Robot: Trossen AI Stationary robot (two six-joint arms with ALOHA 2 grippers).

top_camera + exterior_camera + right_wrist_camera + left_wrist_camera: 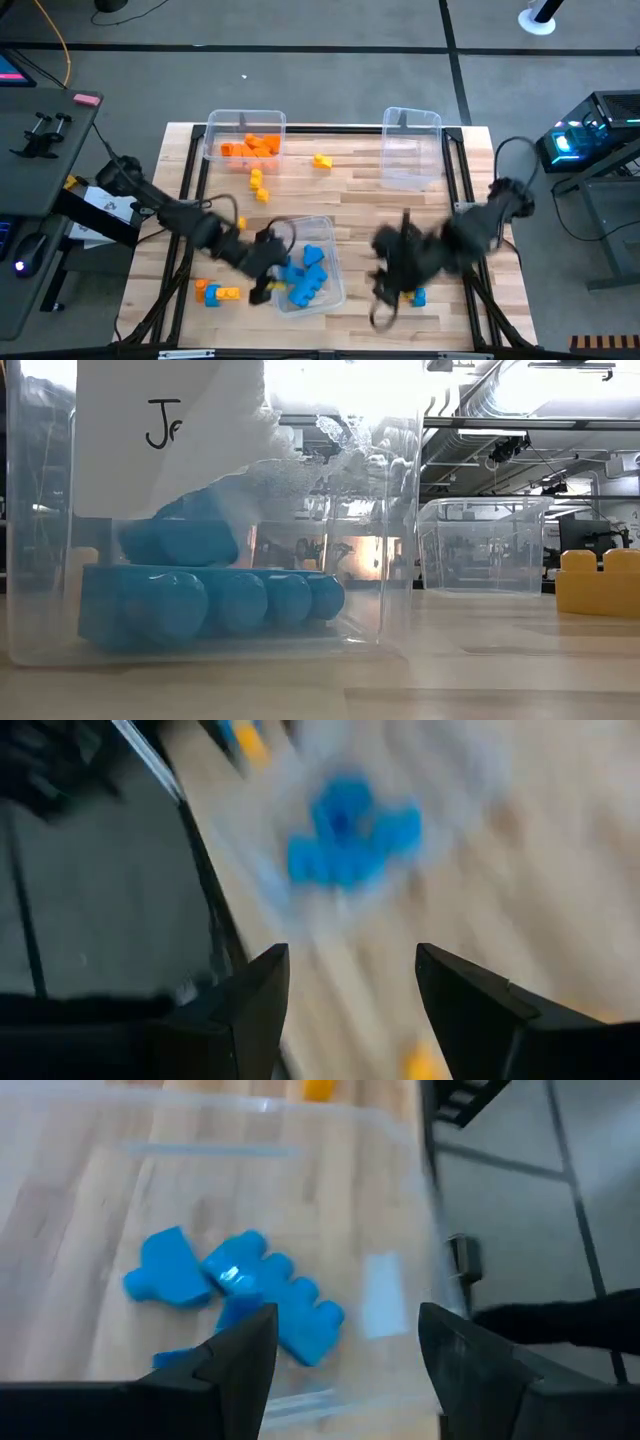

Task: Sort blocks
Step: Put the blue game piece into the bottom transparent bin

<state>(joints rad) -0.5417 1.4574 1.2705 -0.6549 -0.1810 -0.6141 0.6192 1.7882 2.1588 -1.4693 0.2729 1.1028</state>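
Blue blocks (305, 272) are seen inside the near bin (335, 285); left gripper (345, 1370) is held open above it, empty; right gripper (350, 1010) is open beside it.

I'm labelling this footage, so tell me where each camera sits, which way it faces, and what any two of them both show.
High view: overhead, straight down on the table; both arms, left gripper over the bin of blue blocks, right gripper at the near right.
Low view: table height, level through that bin to the room; no arm clear.
Left wrist view: down past its open gripper into the bin.
Right wrist view: down past its open gripper at the table, blurred.
Shared: high, low and left wrist views all show the blue blocks.
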